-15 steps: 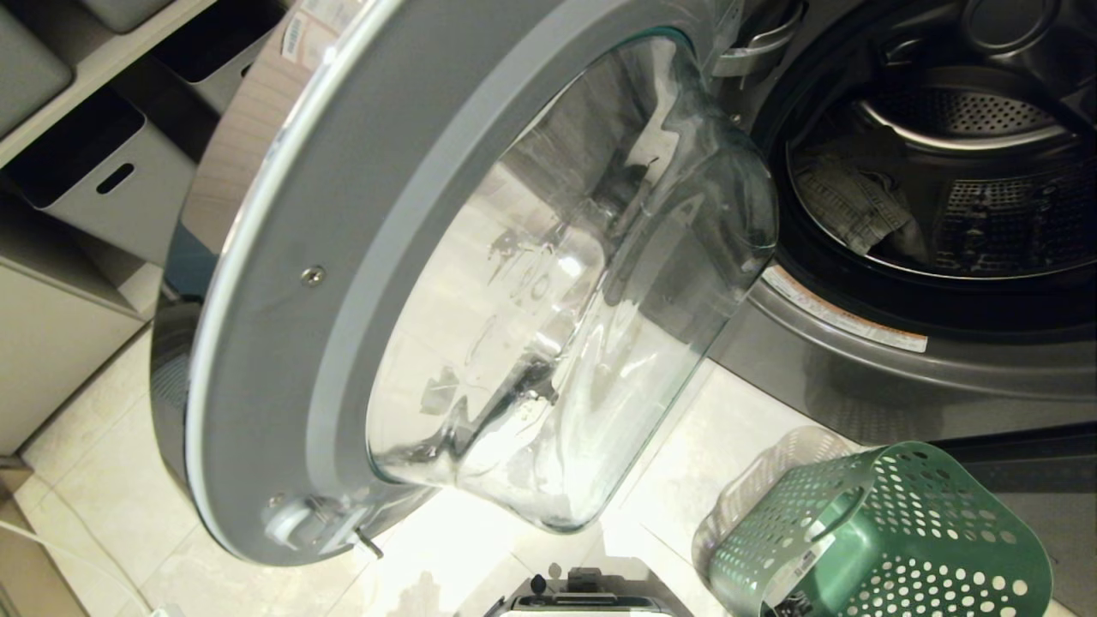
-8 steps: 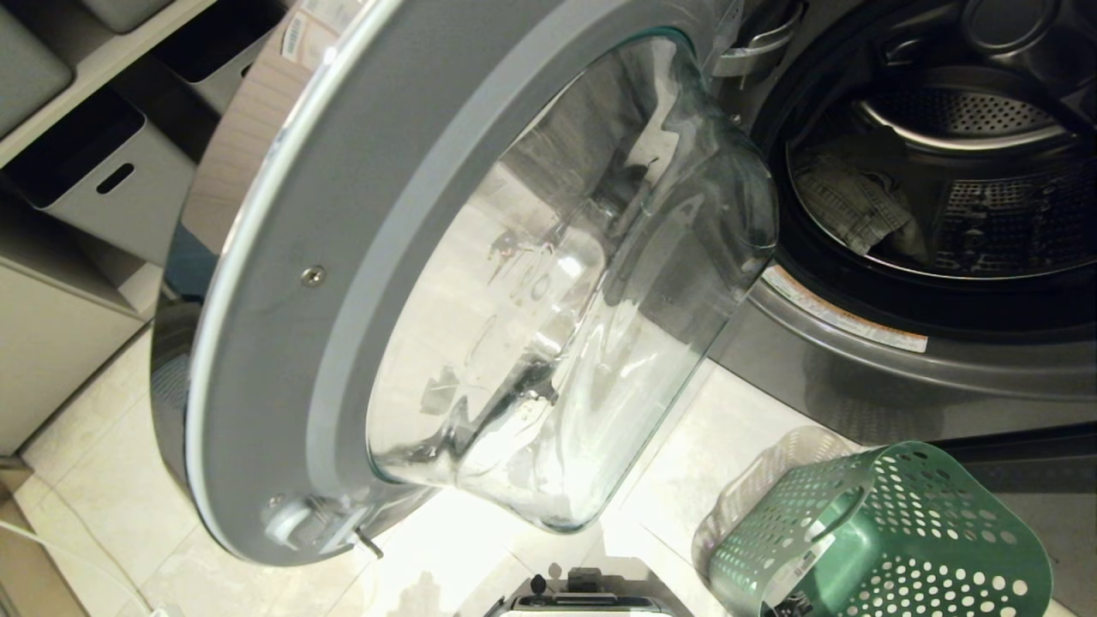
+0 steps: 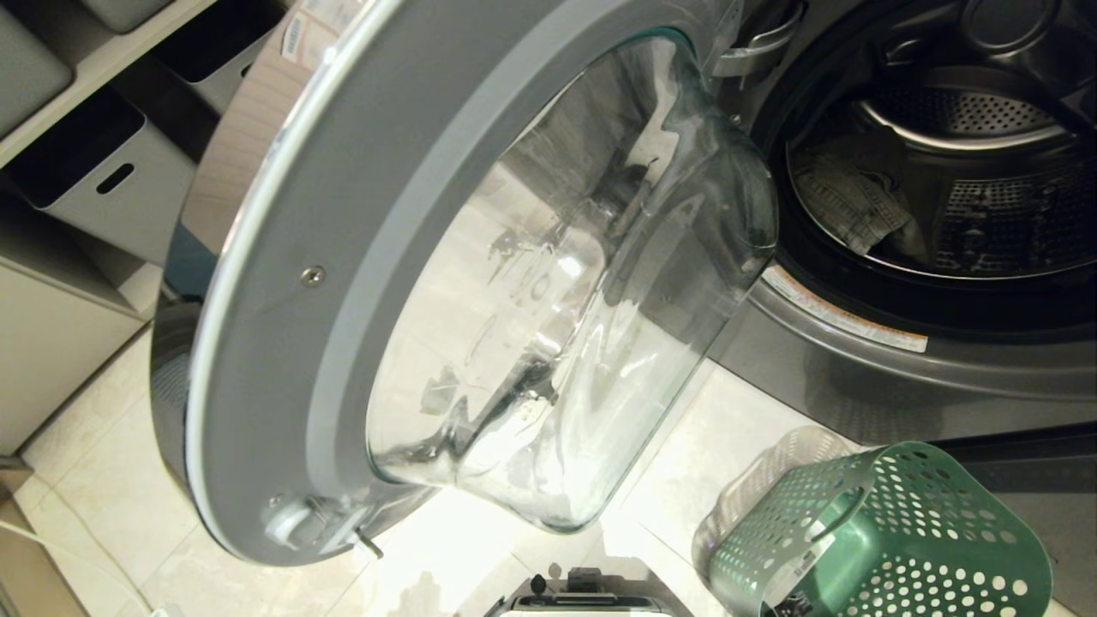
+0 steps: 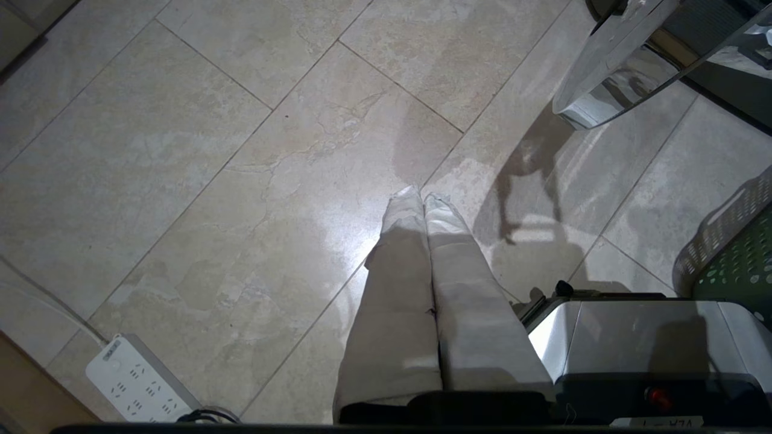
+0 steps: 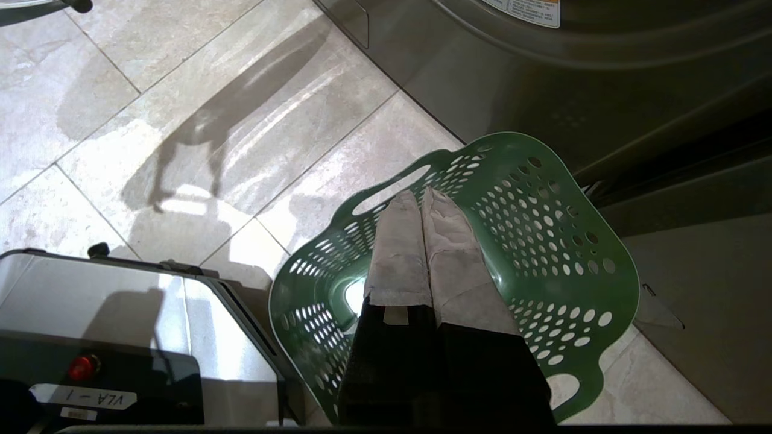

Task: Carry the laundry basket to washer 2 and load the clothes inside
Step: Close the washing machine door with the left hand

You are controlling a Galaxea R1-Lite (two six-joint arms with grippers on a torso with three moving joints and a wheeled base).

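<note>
A dark grey front-load washer (image 3: 857, 377) stands with its round glass door (image 3: 283, 343) swung wide open to the left; no numeral label shows. The clothes (image 3: 848, 210), a grey-green bundle, lie inside the drum. The green laundry basket (image 3: 891, 540) sits tilted on the floor in front of the washer, and nothing lies in it (image 5: 543, 241). My right gripper (image 5: 420, 194) hangs shut just above the basket's opening, holding nothing. Shut and empty as well, my left gripper (image 4: 422, 196) points down at bare floor tiles, with the basket's edge (image 4: 742, 259) off to its side.
The open door's glass bowl (image 3: 557, 300) juts far out over the floor. Shelves with grey bins (image 3: 103, 171) stand at the left. A white power strip (image 4: 139, 380) with a cable lies on the tiles. My own base (image 5: 120, 313) sits beside the basket.
</note>
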